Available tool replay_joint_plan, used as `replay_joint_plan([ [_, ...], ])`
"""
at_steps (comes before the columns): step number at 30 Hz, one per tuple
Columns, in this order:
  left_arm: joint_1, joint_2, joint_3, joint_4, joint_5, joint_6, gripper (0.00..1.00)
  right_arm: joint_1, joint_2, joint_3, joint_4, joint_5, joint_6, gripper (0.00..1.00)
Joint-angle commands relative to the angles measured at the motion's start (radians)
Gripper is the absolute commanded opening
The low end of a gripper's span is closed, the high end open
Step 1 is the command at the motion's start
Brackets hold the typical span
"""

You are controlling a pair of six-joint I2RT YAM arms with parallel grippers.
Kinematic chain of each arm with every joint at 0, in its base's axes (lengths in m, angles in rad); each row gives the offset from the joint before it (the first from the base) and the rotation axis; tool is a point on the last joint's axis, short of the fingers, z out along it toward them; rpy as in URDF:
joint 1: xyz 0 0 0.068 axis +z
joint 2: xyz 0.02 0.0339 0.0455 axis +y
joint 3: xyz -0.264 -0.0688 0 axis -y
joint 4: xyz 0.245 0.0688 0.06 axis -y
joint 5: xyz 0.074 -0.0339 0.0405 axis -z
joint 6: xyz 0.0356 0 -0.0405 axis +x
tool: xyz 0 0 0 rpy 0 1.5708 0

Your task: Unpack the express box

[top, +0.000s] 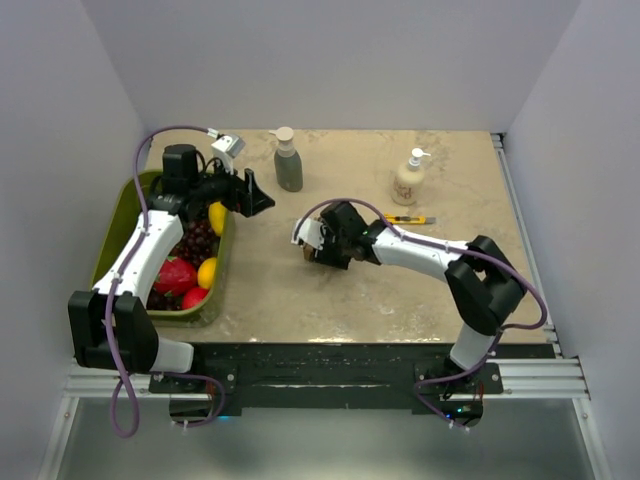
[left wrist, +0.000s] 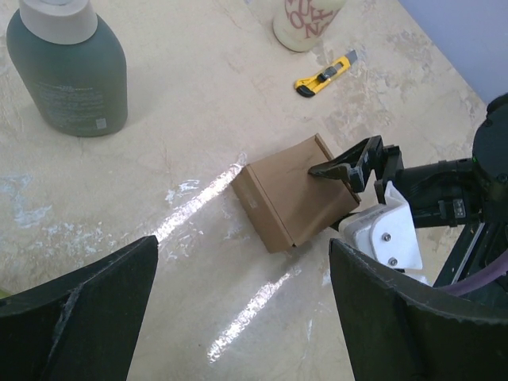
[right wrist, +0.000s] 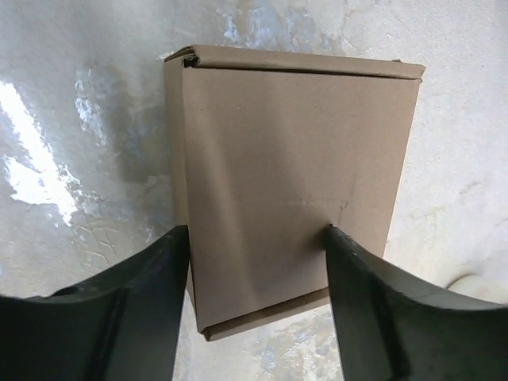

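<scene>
plain brown express box [right wrist: 290, 182], flaps closed

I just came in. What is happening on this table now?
The right arm's tool straddles a small brown cardboard box lying on the table. I cannot tell whether it is squeezing the box. The box looks shut, so nothing is unpacked. The left tool hangs open beside a green bin of fruit, holding nothing.
</scene>
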State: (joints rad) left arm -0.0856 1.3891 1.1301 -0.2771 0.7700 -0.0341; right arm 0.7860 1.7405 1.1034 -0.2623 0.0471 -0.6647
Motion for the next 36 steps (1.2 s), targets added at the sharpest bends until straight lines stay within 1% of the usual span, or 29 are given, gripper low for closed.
replay_joint_plan([
  [1,-0.002,-0.018,-0.006,0.026,0.011,0.0,0.92,-0.082,0.042,0.122,-0.245,-0.331,0.094,0.55],
  [3,-0.002,-0.009,-0.003,0.021,0.023,0.006,0.93,-0.146,0.074,0.234,-0.331,-0.419,0.117,0.5],
  [4,-0.002,-0.004,0.0,0.019,0.026,0.008,0.93,-0.169,0.121,0.272,-0.424,-0.475,0.122,0.49],
  [5,-0.002,0.007,0.002,0.021,0.028,0.008,0.93,-0.219,0.152,0.35,-0.48,-0.604,0.11,0.49],
  [6,-0.002,0.011,0.003,0.021,0.04,0.008,0.93,-0.241,0.178,0.386,-0.526,-0.662,0.111,0.49],
  [7,0.0,0.014,0.008,0.026,0.048,0.008,0.93,-0.286,0.256,0.424,-0.629,-0.718,0.111,0.49],
  [8,-0.002,0.024,0.011,0.027,0.058,0.007,0.93,-0.307,0.304,0.526,-0.719,-0.874,0.043,0.5],
  [9,-0.002,0.027,0.016,0.029,0.083,0.005,0.93,-0.324,0.351,0.583,-0.911,-0.938,0.015,0.5],
  [10,-0.005,0.031,0.017,0.03,0.095,0.005,0.93,-0.349,0.402,0.628,-0.999,-0.995,-0.012,0.49],
  [11,-0.008,0.036,0.019,0.03,0.104,0.01,0.93,-0.356,0.466,0.689,-1.081,-1.103,-0.089,0.49],
  [12,-0.016,0.037,0.02,0.027,0.107,0.016,0.93,-0.363,0.476,0.69,-1.118,-1.134,-0.093,0.49],
  [14,-0.032,0.045,0.025,0.0,0.107,0.069,0.93,-0.372,0.459,0.65,-1.076,-1.179,-0.032,0.5],
  [15,-0.045,0.047,0.03,-0.013,0.101,0.085,0.93,-0.378,0.464,0.653,-1.077,-1.231,-0.018,0.51],
  [17,-0.051,0.056,0.031,-0.048,0.1,0.124,0.93,-0.396,0.461,0.67,-1.048,-1.241,0.046,0.5],
  [20,-0.077,0.071,0.033,-0.092,0.08,0.178,0.93,-0.412,0.444,0.69,-0.991,-1.205,0.056,0.47],
  [21,-0.103,0.074,0.037,-0.108,0.059,0.197,0.93,-0.415,0.432,0.711,-1.03,-1.16,0.022,0.47],
  [23,-0.149,0.073,0.037,-0.129,-0.016,0.223,0.93,-0.412,0.381,0.725,-1.007,-1.132,0.008,0.49],
  [24,-0.196,0.074,0.034,-0.128,-0.09,0.217,0.93,-0.412,0.294,0.711,-0.924,-1.109,0.028,0.52],
  [26,-0.226,0.105,0.033,-0.105,-0.115,0.156,0.94,-0.413,0.188,0.609,-0.815,-1.02,0.078,0.62],
  [27,-0.252,0.122,0.043,-0.099,-0.145,0.134,0.94,-0.413,0.135,0.563,-0.704,-0.979,0.085,0.66],
  [28,-0.261,0.158,0.051,-0.087,-0.162,0.12,0.94,-0.412,0.02,0.446,-0.627,-0.881,0.106,0.7],
  [29,-0.27,0.174,0.059,-0.077,-0.184,0.099,0.94,-0.412,-0.036,0.381,-0.55,-0.827,0.129,0.79],
  [30,-0.279,0.192,0.071,-0.068,-0.211,0.091,0.94,-0.41,-0.088,0.313,-0.4,-0.778,0.131,0.84],
  [31,-0.279,0.224,0.077,-0.057,-0.234,0.08,0.94,-0.401,-0.19,0.182,-0.329,-0.727,0.131,0.91],
  [32,-0.281,0.238,0.083,-0.051,-0.254,0.063,0.94,-0.395,-0.228,0.123,-0.265,-0.631,0.114,0.99],
  [33,-0.281,0.252,0.089,-0.044,-0.265,0.06,0.94,-0.39,-0.261,0.069,-0.147,-0.597,0.105,0.99],
  [34,-0.281,0.272,0.094,-0.045,-0.27,0.059,0.94,-0.384,-0.28,0.003,-0.105,-0.56,0.099,0.99],
  [35,-0.281,0.28,0.096,-0.042,-0.256,0.053,0.94,-0.384,-0.279,-0.008,-0.076,-0.52,0.12,0.99],
  [36,-0.281,0.287,0.102,-0.046,-0.201,0.054,0.94,-0.384,-0.265,-0.007,-0.057,-0.488,0.14,0.99],
])
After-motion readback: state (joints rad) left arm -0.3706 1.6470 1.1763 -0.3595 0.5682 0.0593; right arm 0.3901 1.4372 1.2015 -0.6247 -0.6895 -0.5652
